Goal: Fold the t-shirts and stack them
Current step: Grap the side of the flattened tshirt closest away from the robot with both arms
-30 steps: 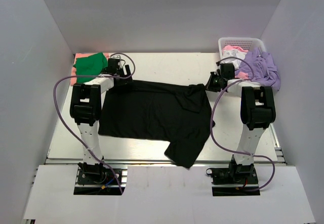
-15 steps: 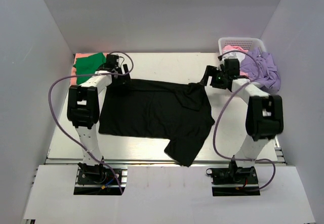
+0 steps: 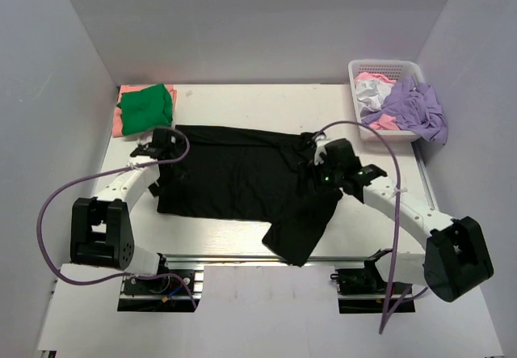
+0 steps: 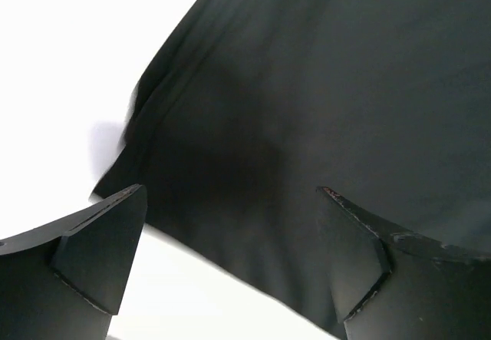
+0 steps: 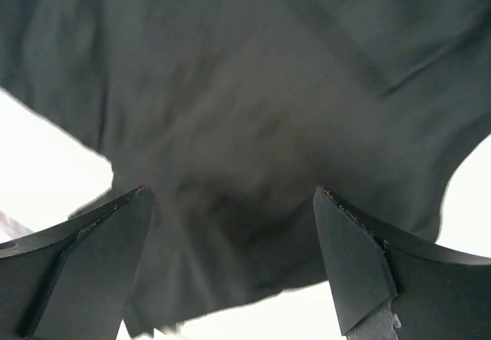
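White table (image 3: 234, 99) enclosed by pale grey walls (image 3: 65, 67), seen from above. A black t-shirt (image 3: 234, 176) lies spread across the middle of the table. Its right side is rumpled, and one part trails toward the near edge. At the far left corner, a green t-shirt (image 3: 147, 105) sits on top of a salmon-pink t-shirt (image 3: 119, 120), right next to the black one. At the far right corner stands a white lattice basket (image 3: 386, 66). A lavender t-shirt (image 3: 414, 107) spills over its right rim, with white cloth (image 3: 369, 93) and pink cloth (image 3: 373, 77) inside.

The left gripper (image 4: 230, 267) is over the left edge of the black t-shirt, its two dark fingers spread wide with nothing between them. The right gripper (image 5: 230, 271) is over the rumpled right side of the same shirt, its fingers likewise spread and holding nothing. Neither gripper's fingertips touch the cloth.
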Action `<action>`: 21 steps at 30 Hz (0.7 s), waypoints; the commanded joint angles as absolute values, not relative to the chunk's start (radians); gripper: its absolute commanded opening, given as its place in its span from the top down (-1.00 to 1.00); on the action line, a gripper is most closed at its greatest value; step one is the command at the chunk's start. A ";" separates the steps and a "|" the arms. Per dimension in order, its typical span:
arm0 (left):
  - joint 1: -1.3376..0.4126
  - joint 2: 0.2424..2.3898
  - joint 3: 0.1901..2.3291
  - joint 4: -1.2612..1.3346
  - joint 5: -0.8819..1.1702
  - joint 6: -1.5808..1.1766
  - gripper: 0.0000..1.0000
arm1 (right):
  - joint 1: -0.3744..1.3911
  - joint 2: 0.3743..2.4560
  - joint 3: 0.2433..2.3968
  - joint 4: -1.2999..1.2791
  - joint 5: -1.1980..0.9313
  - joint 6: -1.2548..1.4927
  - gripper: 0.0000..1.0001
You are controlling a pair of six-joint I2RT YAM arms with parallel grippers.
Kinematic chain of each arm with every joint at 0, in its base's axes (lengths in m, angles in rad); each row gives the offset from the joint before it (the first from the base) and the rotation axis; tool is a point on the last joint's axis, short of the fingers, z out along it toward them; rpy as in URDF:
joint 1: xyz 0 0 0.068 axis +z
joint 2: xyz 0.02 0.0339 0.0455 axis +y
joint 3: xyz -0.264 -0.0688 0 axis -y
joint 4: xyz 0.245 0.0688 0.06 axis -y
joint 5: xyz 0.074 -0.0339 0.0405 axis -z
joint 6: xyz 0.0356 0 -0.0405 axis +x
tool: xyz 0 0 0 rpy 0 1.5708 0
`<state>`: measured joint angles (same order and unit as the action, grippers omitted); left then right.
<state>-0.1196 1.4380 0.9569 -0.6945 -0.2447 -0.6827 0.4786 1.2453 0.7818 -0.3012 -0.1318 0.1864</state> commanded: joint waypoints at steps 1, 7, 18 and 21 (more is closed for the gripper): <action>-0.115 1.376 0.845 -0.798 -0.291 -0.842 -1.00 | 0.571 1.200 0.793 -0.428 -0.126 0.080 -0.81; -0.072 1.247 0.712 -0.830 -0.364 -0.925 -1.00 | 0.860 1.241 0.784 -0.483 -0.123 0.044 -0.81; 0.009 1.129 0.568 -0.583 -0.388 -0.936 -0.63 | 1.066 1.307 0.785 -0.436 -0.034 0.066 -0.81; 0.018 1.172 0.548 -0.532 -0.373 -0.923 -0.47 | 1.115 1.331 0.782 -0.446 -0.034 0.101 -0.81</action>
